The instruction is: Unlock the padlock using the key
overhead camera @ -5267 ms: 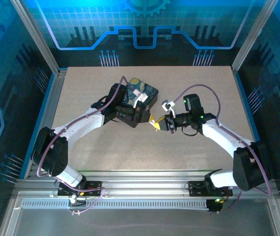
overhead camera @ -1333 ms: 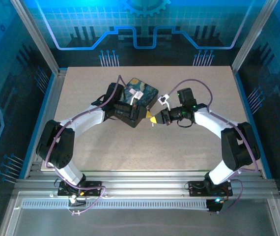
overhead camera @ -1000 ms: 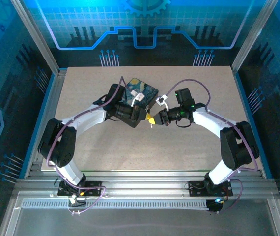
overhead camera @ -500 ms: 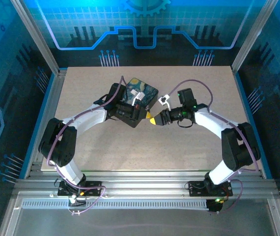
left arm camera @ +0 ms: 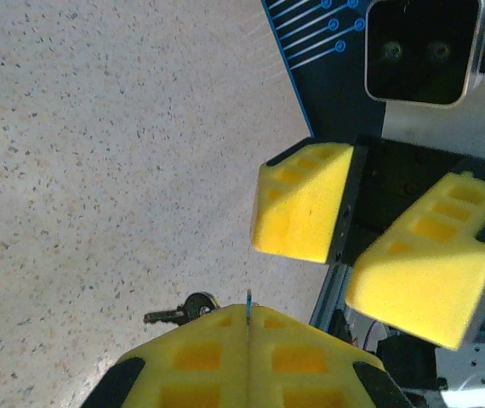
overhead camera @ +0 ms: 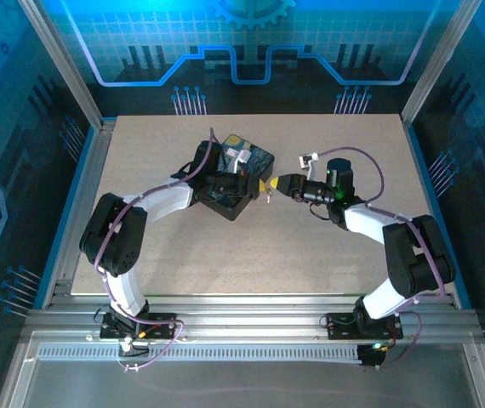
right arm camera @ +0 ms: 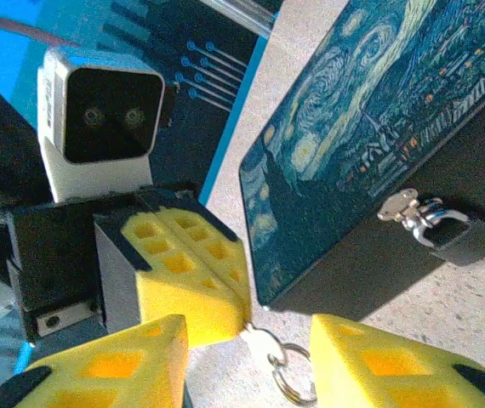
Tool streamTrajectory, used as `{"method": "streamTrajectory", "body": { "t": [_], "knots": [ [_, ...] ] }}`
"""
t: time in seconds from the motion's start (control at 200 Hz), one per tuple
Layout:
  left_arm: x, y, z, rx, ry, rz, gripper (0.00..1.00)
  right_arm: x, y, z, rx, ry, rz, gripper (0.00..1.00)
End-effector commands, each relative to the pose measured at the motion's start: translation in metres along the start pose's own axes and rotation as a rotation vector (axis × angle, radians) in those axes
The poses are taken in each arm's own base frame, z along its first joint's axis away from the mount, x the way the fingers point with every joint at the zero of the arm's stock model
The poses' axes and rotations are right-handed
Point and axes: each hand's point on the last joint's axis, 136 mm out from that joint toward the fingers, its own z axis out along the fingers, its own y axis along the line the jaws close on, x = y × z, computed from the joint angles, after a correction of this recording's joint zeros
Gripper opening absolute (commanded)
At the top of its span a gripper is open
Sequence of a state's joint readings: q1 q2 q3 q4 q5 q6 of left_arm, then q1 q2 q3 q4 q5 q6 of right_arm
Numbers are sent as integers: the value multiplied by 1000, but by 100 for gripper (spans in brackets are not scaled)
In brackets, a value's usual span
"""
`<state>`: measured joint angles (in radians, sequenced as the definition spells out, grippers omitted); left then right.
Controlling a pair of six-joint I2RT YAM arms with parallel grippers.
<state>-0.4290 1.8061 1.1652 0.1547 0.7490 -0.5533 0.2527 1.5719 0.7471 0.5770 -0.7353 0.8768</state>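
Pinching the key [right arm camera: 264,342] in tightly closed pads, the left gripper [left arm camera: 248,316] presents it between the right gripper's [right arm camera: 247,331] parted, empty fingers, while the padlock [right arm camera: 459,240] hangs closed on the box [right arm camera: 353,127] hasp, so inserting and turning remain.

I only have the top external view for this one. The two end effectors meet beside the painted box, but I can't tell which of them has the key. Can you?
Observer: The right wrist view shows the left end effector shut on the key, with a ring dangling beneath it.
Operator: And the right one?
Observer: In the left wrist view the right end effector is open, jaws well apart.
Operator: Is the padlock off yet?
Observer: No. The right wrist view shows the padlock hanging from the hasp on the front of the box.
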Motion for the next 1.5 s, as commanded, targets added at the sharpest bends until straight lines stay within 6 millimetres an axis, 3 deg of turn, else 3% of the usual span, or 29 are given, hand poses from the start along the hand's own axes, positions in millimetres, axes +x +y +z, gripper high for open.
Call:
{"method": "streamTrajectory", "body": {
  "t": [0.0, 0.265, 0.665, 0.985, 1.201, 1.331, 1.416, 1.496],
  "knots": [
    [-23, -14, 1, 37, -60, 18, 0, -9, 3, 4, -17, -56, 21, 45],
    [-25, -18, 3, 75, -72, 3, 0, -1, -14, 11, -4, -33, 57, 45],
    [-24, -20, 2, 92, -69, -2, 0, 4, -4, 15, -73, -21, 65, 24],
    [-24, -16, -1, 104, -83, -22, 0, 7, 15, 15, -145, 3, 57, 20],
    [-22, -19, -2, 137, -71, -18, 0, 6, 17, 15, -145, -1, 62, 13],
    [-18, -24, -3, 161, -53, -10, 0, 3, 18, 15, -146, -10, 60, 14],
    [-14, -25, -3, 172, -39, -7, 0, 0, 18, 14, -141, -22, 58, 22],
    [-12, -26, -4, 179, -31, -4, 0, -4, 17, 12, -128, -32, 62, 24]
  ]
}}
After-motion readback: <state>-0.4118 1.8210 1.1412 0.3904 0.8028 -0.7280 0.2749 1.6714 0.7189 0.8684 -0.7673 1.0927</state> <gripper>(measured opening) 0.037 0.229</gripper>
